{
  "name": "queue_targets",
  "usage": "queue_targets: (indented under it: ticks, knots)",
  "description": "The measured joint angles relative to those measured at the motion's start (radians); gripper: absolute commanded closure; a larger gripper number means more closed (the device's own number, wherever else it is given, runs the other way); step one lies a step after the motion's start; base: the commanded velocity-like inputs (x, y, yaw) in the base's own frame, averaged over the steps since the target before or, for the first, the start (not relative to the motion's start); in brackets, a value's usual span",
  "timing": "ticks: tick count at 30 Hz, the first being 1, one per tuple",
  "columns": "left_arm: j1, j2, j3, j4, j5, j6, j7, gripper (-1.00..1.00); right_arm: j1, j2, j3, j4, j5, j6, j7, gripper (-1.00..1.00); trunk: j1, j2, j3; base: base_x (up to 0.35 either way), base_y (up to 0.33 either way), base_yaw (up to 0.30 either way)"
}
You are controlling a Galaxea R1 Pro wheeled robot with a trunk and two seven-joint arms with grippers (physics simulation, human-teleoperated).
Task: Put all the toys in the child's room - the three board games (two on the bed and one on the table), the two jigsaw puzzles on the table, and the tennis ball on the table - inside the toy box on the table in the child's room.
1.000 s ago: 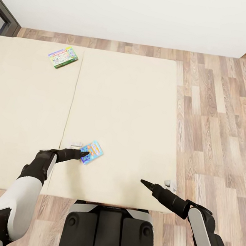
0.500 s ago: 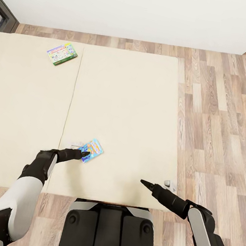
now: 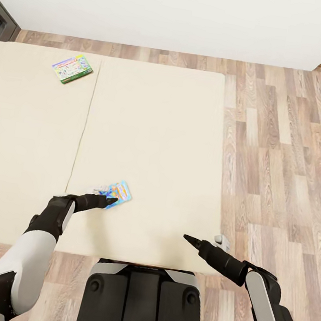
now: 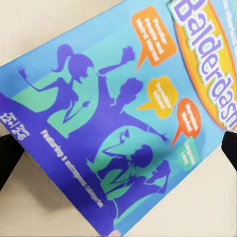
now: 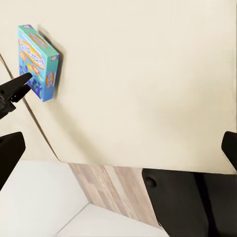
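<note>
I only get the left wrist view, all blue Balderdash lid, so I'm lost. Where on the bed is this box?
Observer: The Balderdash board game lies on the right mattress, beside the seam, toward the robot.
Operator: Any other game?
Observer: Yes, a white-green-yellow board game on the left mattress, far side.
Operator: And my right pincer?
Observer: The right pincer is open and empty, over that right mattress's near edge.
</note>
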Motion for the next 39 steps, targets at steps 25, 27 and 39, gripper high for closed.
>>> queue_targets:
  ticks: [25,27,39]
  knots:
    - [0.0,-0.002,-0.002,-0.006,-0.001,-0.001,0.0,-1.0,0.0,0.0,0.0,0.0,0.0,0.0,0.0,-1.0,0.0,0.0,0.0,0.0,-0.292,0.0]
    - [0.0,-0.002,-0.002,-0.007,0.0,0.0,0.0,-1.0,0.0,0.0,0.0,0.0,0.0,0.0,0.0,-1.0,0.0,0.0,0.0,0.0,-0.17,0.0]
    - [0.0,0.008,-0.001,-0.014,-0.003,0.009,0.001,-1.0,-0.001,-0.002,0.0,0.0,0.0,-0.001,0.0,-1.0,0.0,0.0,0.0,0.0,-0.025,0.0]
